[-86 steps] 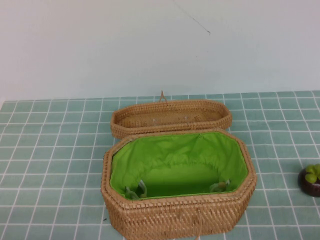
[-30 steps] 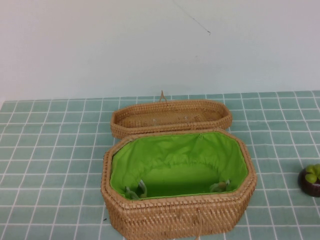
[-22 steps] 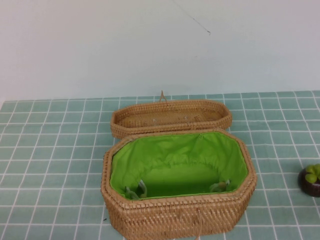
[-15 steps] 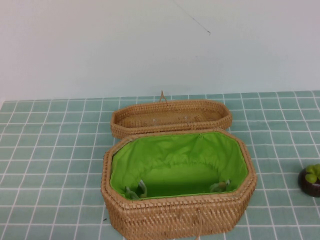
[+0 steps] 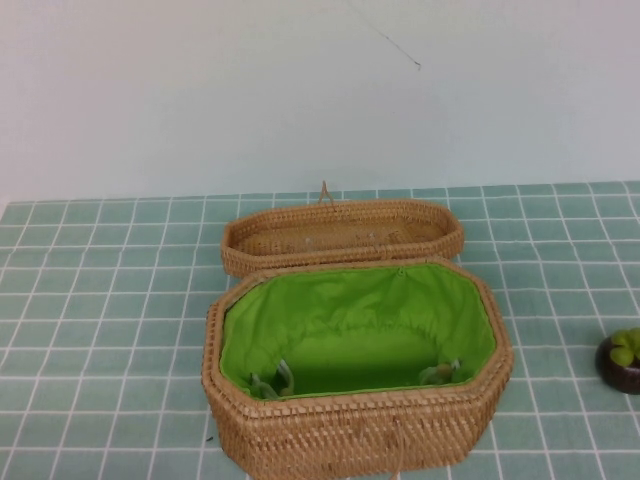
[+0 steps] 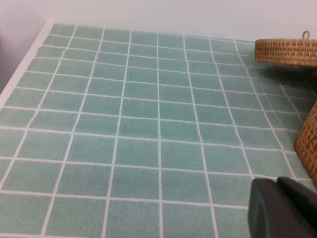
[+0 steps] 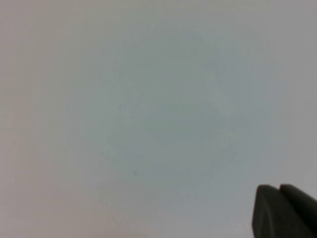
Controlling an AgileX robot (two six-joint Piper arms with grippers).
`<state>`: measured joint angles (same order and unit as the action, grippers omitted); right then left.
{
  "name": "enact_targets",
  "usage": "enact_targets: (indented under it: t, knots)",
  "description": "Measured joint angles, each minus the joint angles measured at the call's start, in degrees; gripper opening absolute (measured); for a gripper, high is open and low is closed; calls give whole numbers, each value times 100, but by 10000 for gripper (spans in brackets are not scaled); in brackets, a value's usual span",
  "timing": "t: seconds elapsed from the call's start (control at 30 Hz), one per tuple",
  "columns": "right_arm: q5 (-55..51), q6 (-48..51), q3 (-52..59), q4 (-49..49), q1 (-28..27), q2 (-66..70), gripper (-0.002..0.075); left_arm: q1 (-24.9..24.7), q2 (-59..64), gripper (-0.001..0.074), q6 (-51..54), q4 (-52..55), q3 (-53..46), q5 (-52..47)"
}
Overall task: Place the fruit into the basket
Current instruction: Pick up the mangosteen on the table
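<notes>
The basket (image 5: 357, 430), tan wicker with green lining, stands open at the table's middle front; its inside holds no fruit. The fruit (image 5: 622, 357), dark maroon with green lobes, sits on the table at the right edge of the high view, partly cut off. Neither arm shows in the high view. My left gripper (image 6: 277, 186) is shut and empty, low over the tiles left of the basket (image 6: 308, 140). My right gripper (image 7: 280, 190) is shut and empty, facing a blank pale wall; no task object shows in its view.
The shallow wicker lid (image 5: 342, 233) lies just behind the basket and also shows in the left wrist view (image 6: 286, 50). The table is covered in green tiled cloth (image 5: 100, 300). A white wall stands behind the table.
</notes>
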<state>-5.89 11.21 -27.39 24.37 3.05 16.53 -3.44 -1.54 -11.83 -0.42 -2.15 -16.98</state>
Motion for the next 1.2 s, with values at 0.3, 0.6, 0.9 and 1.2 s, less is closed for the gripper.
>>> enact_targets:
  t: [0.3, 0.6, 0.9, 1.2]
  knots:
    - [-2325, 838, -2221, -955, 0, 2311, -3, 0, 0, 0, 0, 0, 0, 0]
    - [-4289, -110, -3415, -1920, 0, 4009, -3, 0, 0, 0, 0, 0, 0, 0]
    - [-4349, -851, -3806, -2289, -7, 4950, -3, 0, 0, 0, 0, 0, 0, 0]
    - [-5357, -649, -4453, -2074, -7, 5799, -3, 0, 0, 1, 0, 0, 0, 0]
